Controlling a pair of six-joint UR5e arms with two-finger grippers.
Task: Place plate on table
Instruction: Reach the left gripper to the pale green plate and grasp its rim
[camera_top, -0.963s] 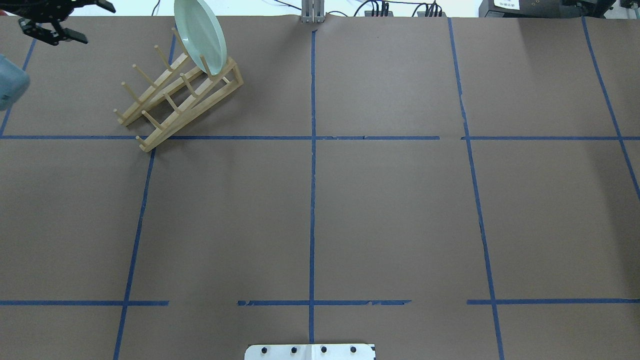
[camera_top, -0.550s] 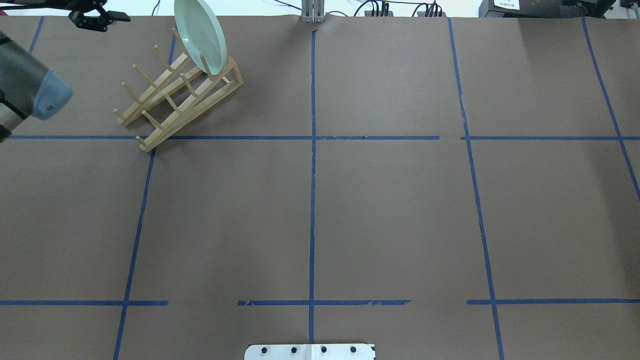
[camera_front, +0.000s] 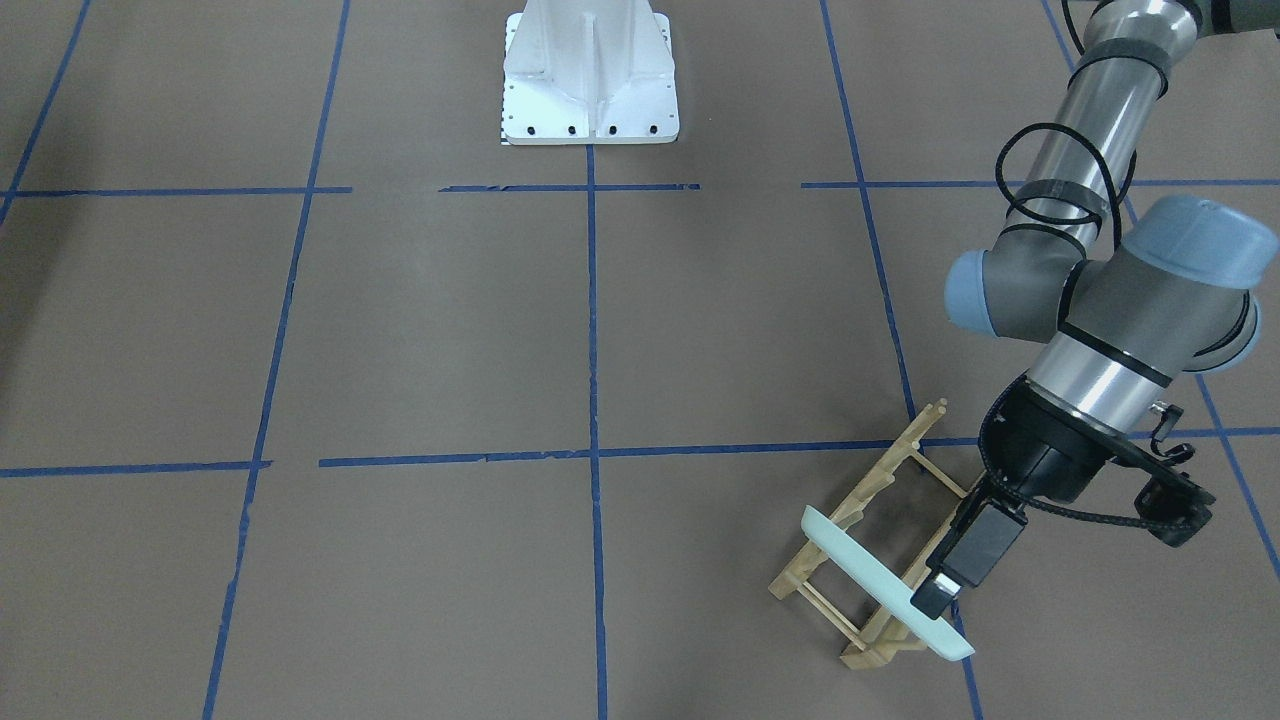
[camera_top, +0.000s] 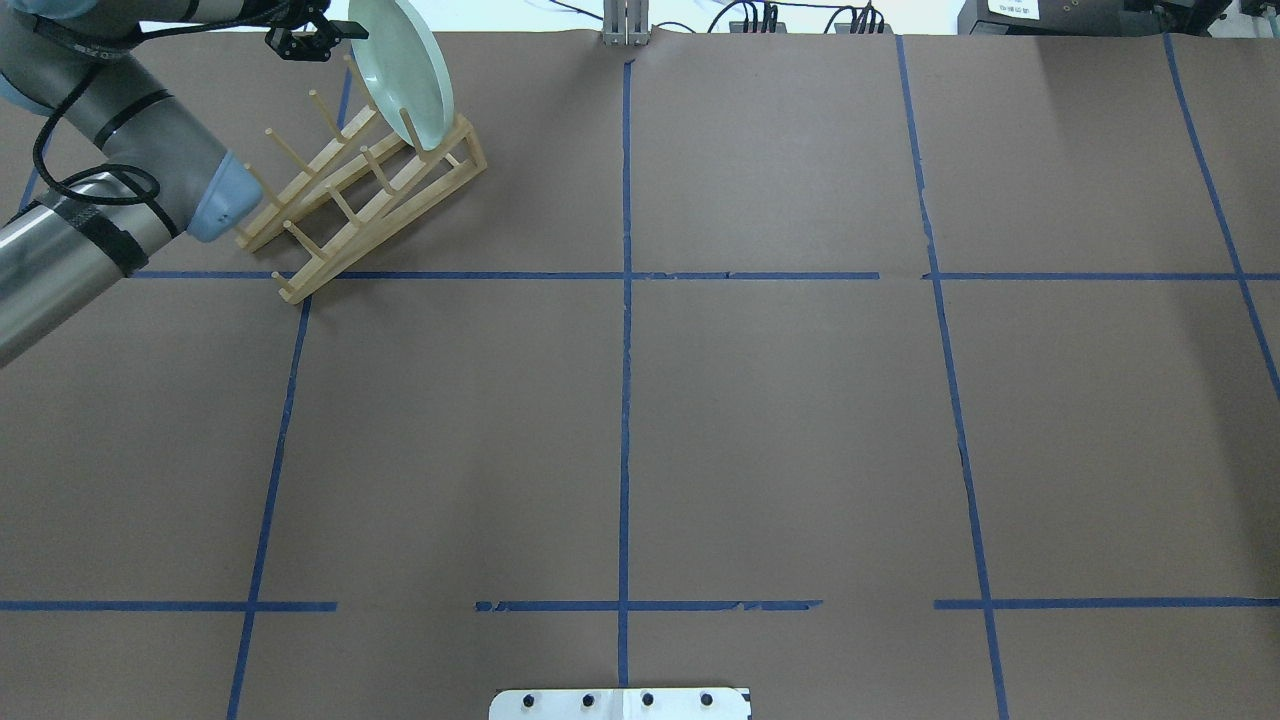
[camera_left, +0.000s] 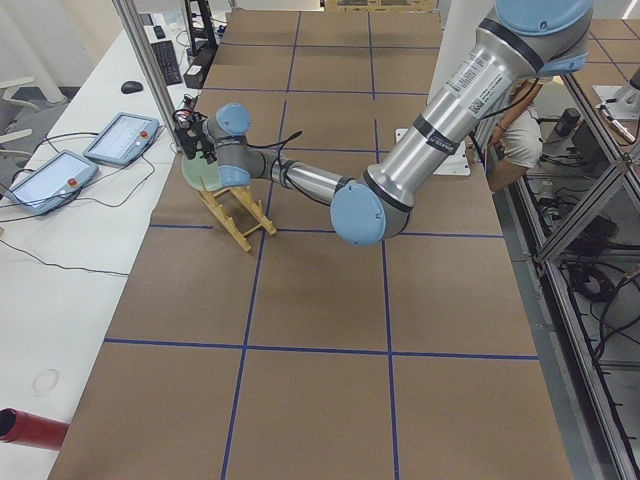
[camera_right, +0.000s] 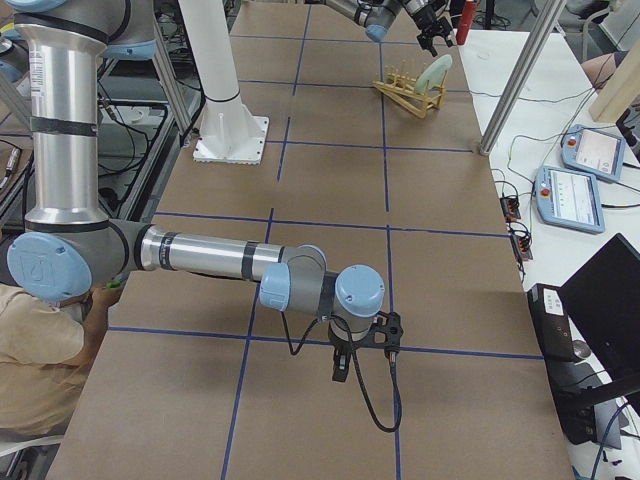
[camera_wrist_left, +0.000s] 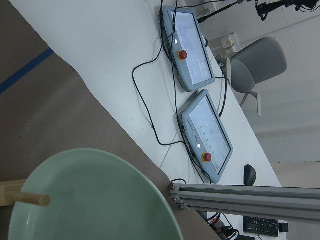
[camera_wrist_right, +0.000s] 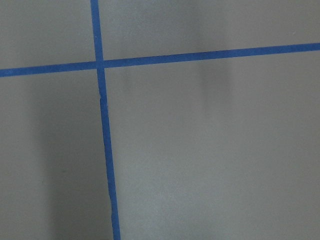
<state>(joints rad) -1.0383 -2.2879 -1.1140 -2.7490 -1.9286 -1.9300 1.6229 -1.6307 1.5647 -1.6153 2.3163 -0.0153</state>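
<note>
The pale mint-green plate stands on edge in the far end of a light wooden peg rack at the table's far left. My left gripper is open at the plate's upper left rim. In the front-facing view one finger hangs just beside the plate's edge. The left wrist view shows the plate's face and one peg, but no fingers. My right gripper hangs well above bare table. It shows only in the exterior right view, and it is open.
The white robot base stands at the table's near middle edge. An aluminium post stands at the far edge. Two teach pendants with cables lie on the white bench beyond the plate. Blue tape lines cross the table.
My left arm has swung in from the far left toward the rack, and its gripper has moved right up to the plate's rim. The plate and rack have not moved.
</note>
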